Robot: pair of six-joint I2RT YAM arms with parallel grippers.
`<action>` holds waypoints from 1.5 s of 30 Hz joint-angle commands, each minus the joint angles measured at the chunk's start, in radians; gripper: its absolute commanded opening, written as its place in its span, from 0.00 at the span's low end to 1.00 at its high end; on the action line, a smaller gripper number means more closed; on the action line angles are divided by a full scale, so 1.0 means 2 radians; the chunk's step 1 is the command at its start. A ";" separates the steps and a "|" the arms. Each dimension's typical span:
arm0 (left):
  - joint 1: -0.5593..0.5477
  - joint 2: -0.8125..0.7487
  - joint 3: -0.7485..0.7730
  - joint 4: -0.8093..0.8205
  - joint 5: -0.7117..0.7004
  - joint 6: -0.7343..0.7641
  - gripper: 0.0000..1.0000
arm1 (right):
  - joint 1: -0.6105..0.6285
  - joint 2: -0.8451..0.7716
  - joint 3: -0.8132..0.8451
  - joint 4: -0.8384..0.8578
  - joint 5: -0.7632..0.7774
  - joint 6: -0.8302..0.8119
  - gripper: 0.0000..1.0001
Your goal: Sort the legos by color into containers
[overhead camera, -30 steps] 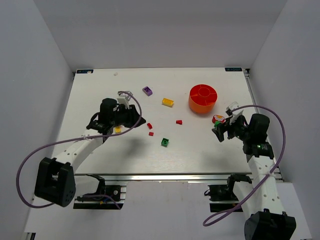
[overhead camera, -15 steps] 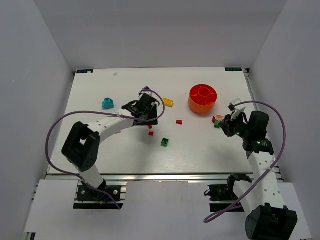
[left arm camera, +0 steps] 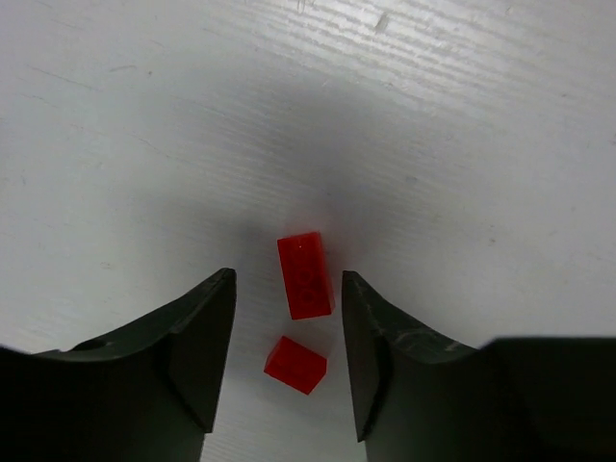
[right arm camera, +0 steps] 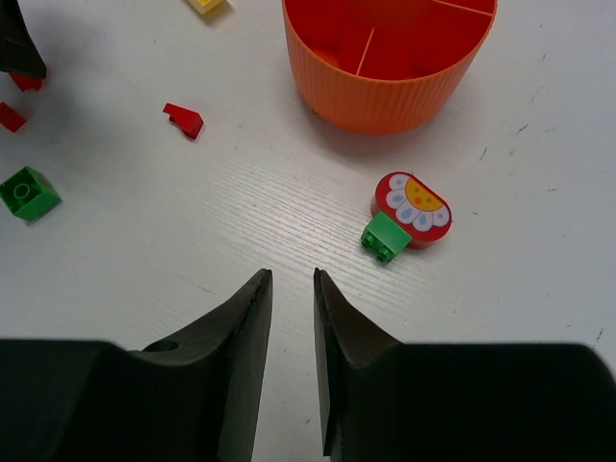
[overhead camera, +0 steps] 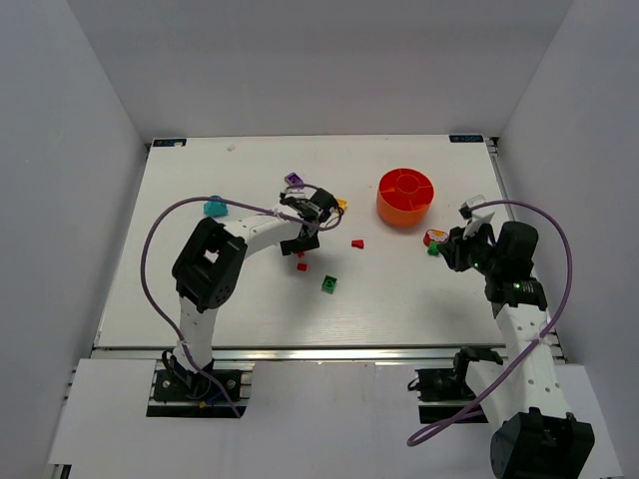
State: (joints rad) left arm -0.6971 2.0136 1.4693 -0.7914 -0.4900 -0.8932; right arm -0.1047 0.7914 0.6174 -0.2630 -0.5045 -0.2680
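Two red legos, a longer one and a smaller one, lie on the table between the fingers of my left gripper. It is open and touches neither. From above, that gripper hangs over the table's middle, with one red lego showing beside it. The orange bowl stands at the back right with its compartments. My right gripper hovers over bare table with a narrow gap and nothing in it. A red flower piece beside a green lego lies just beyond it.
Loose legos lie around: purple, yellow beside the left arm, teal, another red and green. The table's right edge runs close to the right arm. The left arm spans the table's left half.
My left arm has swung right from the left half of the table to above the two red legos, uncovering the teal lego. My right gripper has narrowed from wide open.
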 commanded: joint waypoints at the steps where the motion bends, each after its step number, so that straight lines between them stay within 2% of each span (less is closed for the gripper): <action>1: -0.002 0.006 0.015 -0.012 -0.004 -0.027 0.57 | -0.001 -0.009 0.018 0.019 0.005 0.007 0.30; 9: -0.002 0.011 0.007 0.008 0.013 -0.027 0.48 | -0.001 -0.011 0.018 0.019 0.005 0.007 0.30; 11: -0.002 0.016 0.011 0.008 0.015 -0.027 0.37 | -0.001 -0.012 0.018 0.017 0.005 0.007 0.29; 12: -0.002 0.016 0.015 0.005 0.017 -0.027 0.26 | -0.001 -0.011 0.017 0.019 0.006 0.007 0.29; 13: -0.002 0.017 0.015 0.005 0.019 -0.027 0.25 | -0.001 -0.011 0.017 0.019 0.006 0.007 0.29; 14: -0.002 0.016 0.017 0.004 0.020 -0.024 0.17 | -0.001 -0.012 0.017 0.019 0.006 0.007 0.29; 17: -0.002 0.008 0.021 0.007 0.029 -0.006 0.12 | -0.002 -0.013 0.017 0.019 0.005 0.007 0.28; 19: -0.002 -0.011 0.024 0.027 0.038 0.041 0.08 | -0.001 -0.013 0.016 0.017 0.001 0.006 0.28; 20: -0.002 -0.020 0.024 0.037 0.060 0.062 0.00 | -0.001 -0.013 0.016 0.017 -0.001 0.004 0.27; 22: -0.002 -0.058 0.013 0.108 0.107 0.147 0.00 | -0.001 -0.014 0.016 0.017 -0.007 0.003 0.26; 23: -0.002 -0.076 -0.013 0.141 0.171 0.180 0.00 | -0.001 -0.014 0.016 0.017 -0.009 0.002 0.26; 24: -0.002 -0.102 -0.025 0.224 0.212 0.237 0.00 | -0.001 -0.014 0.016 0.017 -0.011 0.002 0.26; 26: -0.002 -0.116 -0.037 0.286 0.285 0.269 0.00 | -0.001 -0.013 0.016 0.017 -0.012 0.001 0.26; 27: -0.002 -0.116 -0.019 0.317 0.324 0.294 0.00 | -0.002 -0.013 0.016 0.017 -0.011 0.001 0.26; 33: 0.003 -0.010 0.131 0.363 0.466 0.354 0.00 | -0.001 -0.011 0.015 0.017 -0.011 0.001 0.26; 38: 0.003 0.091 0.268 0.392 0.484 0.354 0.00 | -0.001 -0.013 0.015 0.017 -0.013 0.001 0.26; 40: 0.003 0.110 0.292 0.425 0.493 0.342 0.00 | -0.001 -0.014 0.015 0.017 -0.018 0.003 0.26; 45: -0.002 0.142 0.292 0.515 0.487 0.324 0.04 | 0.000 -0.015 0.015 0.016 -0.031 0.004 0.26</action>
State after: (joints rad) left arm -0.6971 2.3070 2.0224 0.1001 0.4461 -0.2283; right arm -0.1047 0.7776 0.6174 -0.2592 -0.5331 -0.2649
